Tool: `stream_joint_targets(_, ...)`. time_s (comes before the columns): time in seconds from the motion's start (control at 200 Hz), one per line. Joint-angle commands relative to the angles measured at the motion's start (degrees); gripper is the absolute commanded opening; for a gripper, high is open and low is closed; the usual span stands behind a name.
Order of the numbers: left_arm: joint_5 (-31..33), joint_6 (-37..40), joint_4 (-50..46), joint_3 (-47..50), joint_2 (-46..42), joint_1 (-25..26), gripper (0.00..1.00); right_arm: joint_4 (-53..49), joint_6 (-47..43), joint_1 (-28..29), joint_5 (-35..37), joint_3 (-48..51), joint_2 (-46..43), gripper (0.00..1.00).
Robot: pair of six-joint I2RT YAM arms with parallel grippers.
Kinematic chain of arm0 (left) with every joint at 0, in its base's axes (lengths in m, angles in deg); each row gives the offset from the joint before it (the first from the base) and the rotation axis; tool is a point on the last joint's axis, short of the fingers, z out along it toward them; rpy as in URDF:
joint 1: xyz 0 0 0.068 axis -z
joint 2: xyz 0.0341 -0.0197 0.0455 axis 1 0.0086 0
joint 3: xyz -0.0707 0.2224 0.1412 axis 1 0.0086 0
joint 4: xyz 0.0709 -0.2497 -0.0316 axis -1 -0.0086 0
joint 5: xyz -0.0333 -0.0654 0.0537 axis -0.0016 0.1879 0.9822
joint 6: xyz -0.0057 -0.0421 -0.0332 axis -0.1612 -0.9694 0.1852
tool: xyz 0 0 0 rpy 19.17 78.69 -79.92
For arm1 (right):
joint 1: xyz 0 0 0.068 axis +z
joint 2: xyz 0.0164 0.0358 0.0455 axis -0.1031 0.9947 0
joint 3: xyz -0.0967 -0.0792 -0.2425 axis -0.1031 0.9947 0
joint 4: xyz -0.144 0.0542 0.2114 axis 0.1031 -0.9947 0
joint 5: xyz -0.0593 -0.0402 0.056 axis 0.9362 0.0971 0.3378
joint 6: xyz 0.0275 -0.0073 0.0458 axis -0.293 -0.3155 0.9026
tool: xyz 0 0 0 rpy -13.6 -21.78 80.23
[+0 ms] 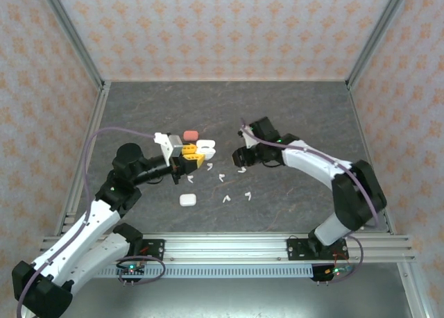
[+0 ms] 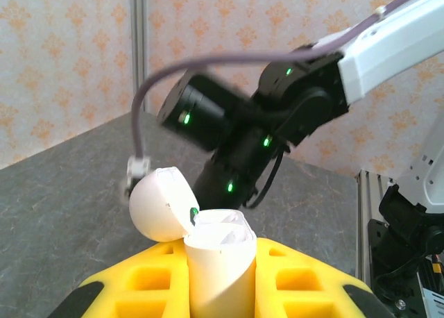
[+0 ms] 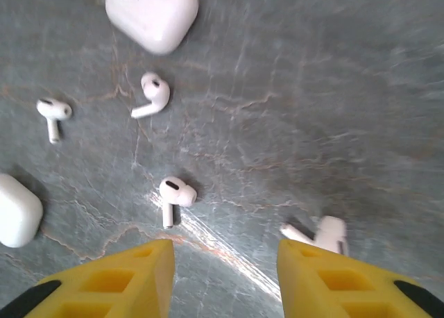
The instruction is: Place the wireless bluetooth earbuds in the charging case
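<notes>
Holding the case: the left tool (image 2: pixel 220 294) is clamping the white charging case (image 2: pixel 216 255) upright between its yellow fingers (image 2: pixel 298 280), above the middle of the counter (image 1: pixel 298 110). The lid (image 2: pixel 159 205) is hanging open to one side. I cannot tell whether a socket is already filled.
Right tool: the right tool (image 3: pixel 223 254) is hovering low over the counter, jaws standing apart with nothing between them.
Earbuds: the white earbuds (image 3: pixel 152 94) are lying loose around the counter's middle, a little toward its near edge. The nearest earbud (image 3: pixel 176 193) is lying just ahead of one finger, and another earbud (image 3: pixel 325 232) is lying just beside the other.
Picking well: I am judging that the right tool should be centring on a single earbud and pinching across its stem, since anything so small and smooth is likely to twist or pop free.
Inserting well: the case should be staying steady and upright while the stem is going straight down into its socket.
Spare cases: a white case (image 3: pixel 152 12), a second white case (image 3: pixel 15 210) and a pink case (image 1: pixel 191 135) are sitting among the earbuds.
Surface: dark grey, veined like stone, flat and matt.
Room: papered walls (image 1: pixel 222 26) with an orange motif are enclosing the counter, with metal posts (image 1: pixel 69 33) at the far corners and a rail (image 1: pixel 229 247) along the near edge.
</notes>
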Motion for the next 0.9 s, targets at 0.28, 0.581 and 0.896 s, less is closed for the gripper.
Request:
stream_joint_targets(0.28,-1.71,0.85,2.80,0.59,-2.26,0.39,0.00,-0.64,-0.60,3.90,1.39,-11.47,10.70,0.42)
stream_joint_targets(0.581,-2.84,1.04,2.45,0.35,-3.30,0.37,0.00,3.22,0.38,6.52,-4.16,-15.55,15.75,0.42)
stream_joint_targets(0.896,-4.96,-0.17,3.04,-0.54,-7.55,0.38,0.00,4.34,0.14,11.52,-8.73,-21.47,21.13,0.42)
